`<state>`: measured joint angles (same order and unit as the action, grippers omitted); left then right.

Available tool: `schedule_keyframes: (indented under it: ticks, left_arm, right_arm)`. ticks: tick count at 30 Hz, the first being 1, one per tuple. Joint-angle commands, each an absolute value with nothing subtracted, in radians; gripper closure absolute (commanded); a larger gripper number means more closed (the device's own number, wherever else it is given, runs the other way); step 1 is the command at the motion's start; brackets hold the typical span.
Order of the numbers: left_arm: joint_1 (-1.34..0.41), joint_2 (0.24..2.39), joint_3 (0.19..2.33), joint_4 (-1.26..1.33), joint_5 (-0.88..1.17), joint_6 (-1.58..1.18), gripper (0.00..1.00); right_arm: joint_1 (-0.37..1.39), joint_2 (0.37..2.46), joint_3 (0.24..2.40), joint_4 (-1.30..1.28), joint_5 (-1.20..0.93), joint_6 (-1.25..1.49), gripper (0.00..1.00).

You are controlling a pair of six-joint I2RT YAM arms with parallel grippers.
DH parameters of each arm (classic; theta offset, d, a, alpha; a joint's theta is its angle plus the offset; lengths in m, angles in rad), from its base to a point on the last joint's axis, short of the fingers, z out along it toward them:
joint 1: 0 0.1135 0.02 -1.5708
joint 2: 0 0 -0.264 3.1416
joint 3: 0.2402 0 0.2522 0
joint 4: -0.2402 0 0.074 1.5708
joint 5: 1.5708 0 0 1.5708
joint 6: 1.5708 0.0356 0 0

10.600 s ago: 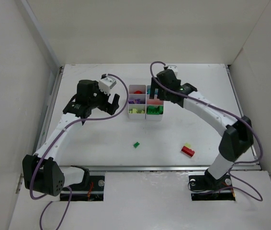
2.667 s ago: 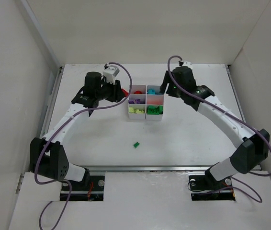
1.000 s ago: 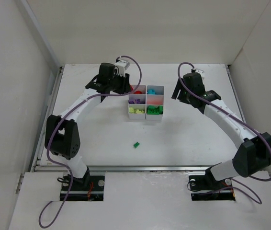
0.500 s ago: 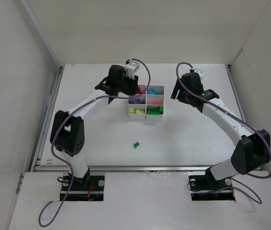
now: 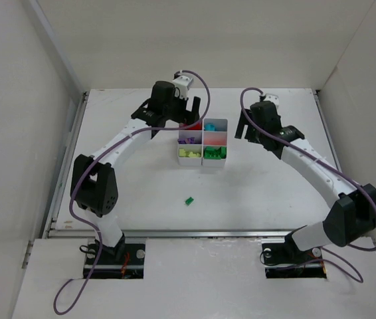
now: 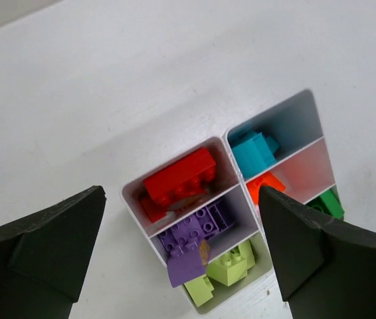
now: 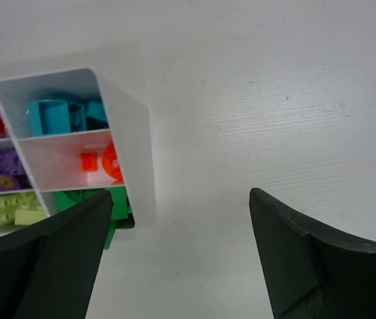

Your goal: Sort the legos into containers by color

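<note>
Two grippers stand with jaws wide apart and hold nothing: the left gripper point(image 6: 181, 194) hangs over the far left corner of the white six-compartment plastic tray point(image 5: 202, 165), and the right gripper point(image 7: 181, 194) hangs just right of the tray. The left column holds, far to near, red bricks point(image 6: 178, 183), purple bricks point(image 6: 194, 222) and yellow-green bricks point(image 6: 231, 264). The right column holds cyan bricks point(image 6: 254, 151), orange bricks point(image 6: 266, 183) and green bricks point(image 6: 327, 203). One small green brick point(image 5: 189, 200) lies loose on the white table point(image 5: 274, 179), nearer than the tray.
</note>
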<state>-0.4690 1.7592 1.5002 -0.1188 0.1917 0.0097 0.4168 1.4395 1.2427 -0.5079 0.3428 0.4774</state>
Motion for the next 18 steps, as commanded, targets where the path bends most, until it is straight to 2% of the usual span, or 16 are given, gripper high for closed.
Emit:
schedule_keyframes:
  ticks: [1,6,7,8,11,18]
  left_arm:
    - [-0.468,1.706,1.548,-0.144,0.155,0.011,0.0]
    - [-0.468,1.666,1.548,-0.204,0.12,0.031,0.0]
    - [-0.468,1.651,1.539,-0.213,0.103,0.044,0.0]
    - [-0.468,1.611,1.539,-0.228,0.088,0.058,0.0]
    - [-0.425,1.543,1.516,-0.259,0.061,0.058,0.0]
    - [-0.284,1.332,1.37,-0.356,-0.274,-0.021,0.0]
  right_arm:
    - [0.485,1.382,1.278,-0.466,0.405,0.377,0.1]
    - [0.52,1.359,1.278,-0.486,0.307,0.315,0.1]
    - [0.538,1.344,1.266,-0.477,0.296,0.295,0.03]
    - [0.563,1.344,1.266,-0.477,0.296,0.255,0.0]
    - [0.684,1.333,1.224,-0.489,0.296,0.178,0.0]
    - [0.94,1.399,1.155,-0.514,0.115,0.132,0.0]
